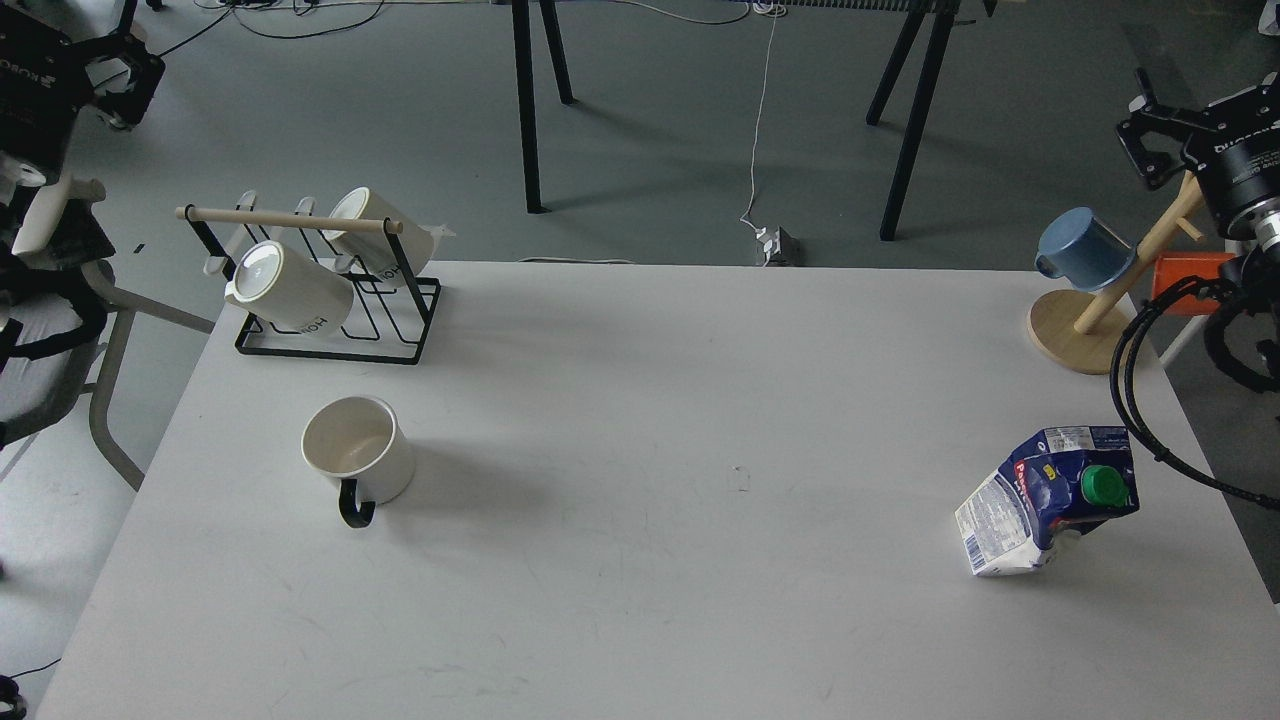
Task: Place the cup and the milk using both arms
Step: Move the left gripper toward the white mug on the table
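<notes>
A white cup (357, 458) with a black handle stands upright on the white table (640, 600), left of centre, mouth up. A blue and white milk carton (1045, 500) with a green cap stands upright near the right edge. My left gripper (128, 78) is high at the far upper left, off the table and far from the cup; its fingers look apart and empty. My right gripper (1148, 148) is high at the far upper right, beyond the table and above the carton's side; its fingers look apart and empty.
A black wire rack (330, 335) with a wooden bar holds two white mugs (290, 288) at the back left. A wooden mug tree (1085, 330) with a blue cup (1082, 250) stands at the back right corner, close under my right gripper. Black cables (1140, 400) hang by the right edge.
</notes>
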`<act>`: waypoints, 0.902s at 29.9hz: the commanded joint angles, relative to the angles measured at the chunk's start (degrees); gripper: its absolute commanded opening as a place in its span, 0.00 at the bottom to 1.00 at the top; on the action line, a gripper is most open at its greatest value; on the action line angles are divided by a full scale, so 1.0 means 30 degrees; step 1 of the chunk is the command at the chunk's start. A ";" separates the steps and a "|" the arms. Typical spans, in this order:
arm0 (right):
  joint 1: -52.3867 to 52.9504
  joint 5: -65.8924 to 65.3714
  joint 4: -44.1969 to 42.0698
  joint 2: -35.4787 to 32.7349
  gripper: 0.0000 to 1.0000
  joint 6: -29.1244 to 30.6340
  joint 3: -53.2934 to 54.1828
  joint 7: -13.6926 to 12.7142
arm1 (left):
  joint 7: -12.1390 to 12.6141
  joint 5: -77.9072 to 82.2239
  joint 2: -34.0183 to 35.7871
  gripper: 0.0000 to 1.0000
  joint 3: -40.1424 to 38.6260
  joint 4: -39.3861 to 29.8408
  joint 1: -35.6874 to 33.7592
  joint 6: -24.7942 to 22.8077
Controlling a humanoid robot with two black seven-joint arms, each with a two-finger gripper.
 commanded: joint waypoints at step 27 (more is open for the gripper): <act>-0.0143 -0.0028 0.0598 -0.1284 0.99 -0.0001 0.0008 0.0056 | -0.4448 3.2794 0.6363 0.78 0.4102 -0.6540 0.1619 0.1008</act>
